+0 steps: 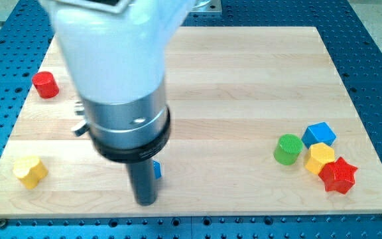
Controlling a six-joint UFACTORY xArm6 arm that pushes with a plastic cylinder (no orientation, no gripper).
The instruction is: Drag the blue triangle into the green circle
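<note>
Camera view is filled at its upper left by the white arm housing, from which a straight dark rod descends; no claw is carried, so nothing is spread or pinched, and the rod's end, my tip, is seen resting on the wooden board near the view's bottom edge. The blue triangle is almost wholly hidden behind the rod, only a sliver being shown at about 1 o'clock from the tip, right against the rod; its shape cannot be confirmed. The green circle is placed well apart, at roughly 3 o'clock from the tip. Just beside it are grouped a blue cube, a yellow hexagon and a red star. A red cylinder is found at 10 o'clock, a yellow heart-like block at 9 o'clock.
</note>
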